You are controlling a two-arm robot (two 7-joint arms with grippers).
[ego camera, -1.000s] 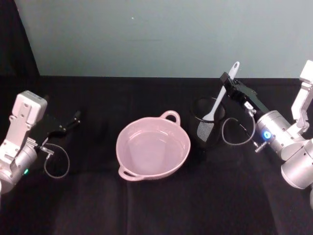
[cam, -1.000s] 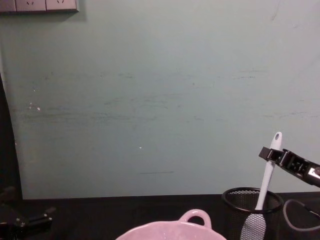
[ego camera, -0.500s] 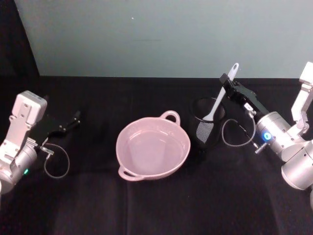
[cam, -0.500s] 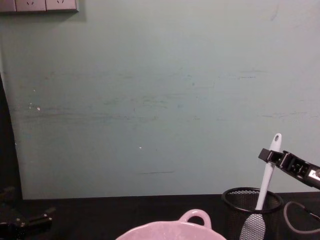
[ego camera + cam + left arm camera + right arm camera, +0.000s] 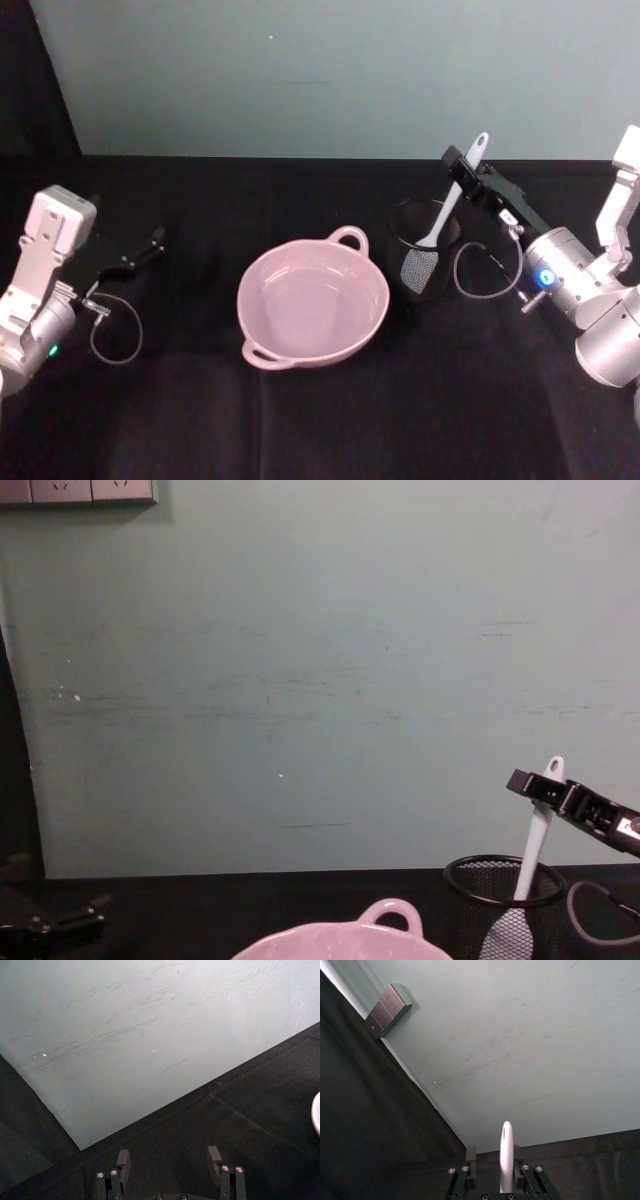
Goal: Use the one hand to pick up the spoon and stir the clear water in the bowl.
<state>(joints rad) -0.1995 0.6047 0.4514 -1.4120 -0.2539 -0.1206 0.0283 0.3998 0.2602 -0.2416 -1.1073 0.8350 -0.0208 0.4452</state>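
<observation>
The white spoon (image 5: 445, 212) stands blade-down in a black wire-mesh cup (image 5: 408, 262), its handle leaning up and to the right. My right gripper (image 5: 460, 168) straddles the upper handle. In the right wrist view the spoon (image 5: 506, 1152) stands between the fingers (image 5: 470, 1156), against one and with a gap to the other, so that gripper (image 5: 493, 1155) is open, narrowed. The chest view shows this gripper (image 5: 530, 786) at the spoon (image 5: 535, 840) above the cup (image 5: 470, 900). The pink bowl (image 5: 243, 305) holding clear water sits at the table's middle. My left gripper (image 5: 152, 243) rests open, parked far left.
The bowl (image 5: 350, 942) stands just left of the mesh cup, its loop handle (image 5: 349, 238) toward the wall. A teal wall (image 5: 330, 70) closes off the back of the black table. Wall sockets (image 5: 90, 490) sit high on the left. A grey cable loop (image 5: 478, 272) hangs by the right wrist.
My right gripper has begun to open around the spoon's handle, and the handle's top has dipped slightly. The left arm and the bowl have not moved.
</observation>
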